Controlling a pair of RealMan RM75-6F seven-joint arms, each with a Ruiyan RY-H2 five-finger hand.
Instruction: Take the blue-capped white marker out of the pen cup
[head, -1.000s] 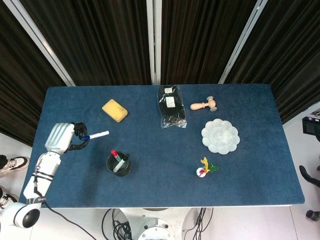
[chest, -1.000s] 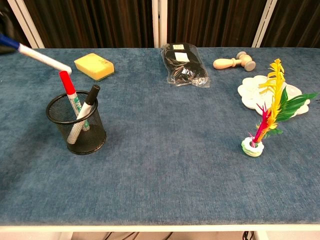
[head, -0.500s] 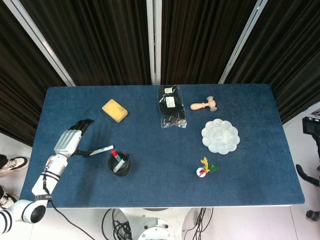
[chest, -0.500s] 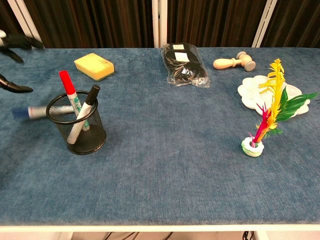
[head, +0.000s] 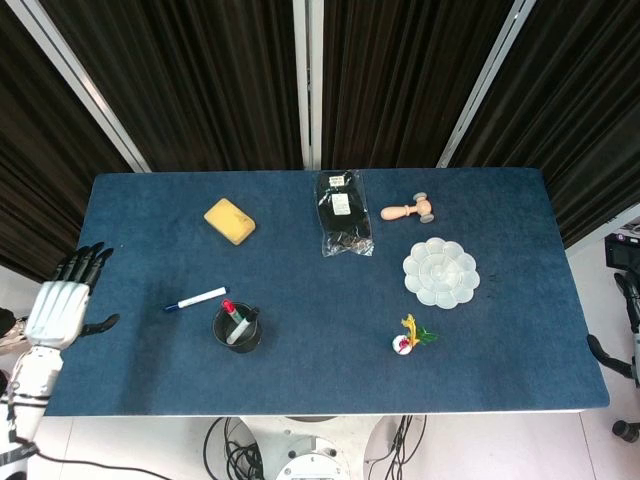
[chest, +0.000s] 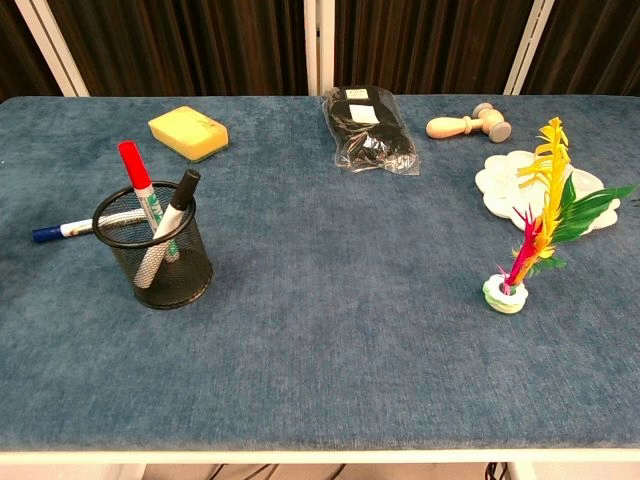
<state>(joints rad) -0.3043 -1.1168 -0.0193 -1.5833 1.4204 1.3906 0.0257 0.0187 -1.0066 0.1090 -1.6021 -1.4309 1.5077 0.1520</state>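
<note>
A: Head view. What surrounds the scene?

B: Dark curtains with pale uprights behind a blue counter (head: 300, 240). The blue-capped white marker (head: 196, 299) lies flat on the cloth, just up-left of the black mesh pen cup (head: 238, 328) and apart from it. The cup holds a red-capped marker (head: 230, 311) and a second, dark-capped pen.

A: And the hands?

B: The left hand (head: 60, 305) sits at the counter's left edge, well apart from the marker, fingers spread, holding nothing. The right hand shows partly at the right edge of the view.

A: Other items?

B: A yellow sponge (head: 229, 220), a black packet (head: 344, 213), a wooden stamp (head: 407, 210), a white palette (head: 441, 272), a feathered shuttlecock (head: 409, 337).

A: Chest view?

B: The same counter (chest: 340, 300). The marker (chest: 62, 230) lies behind and left of the cup (chest: 157, 246), its blue cap pointing left. Neither hand appears.
</note>
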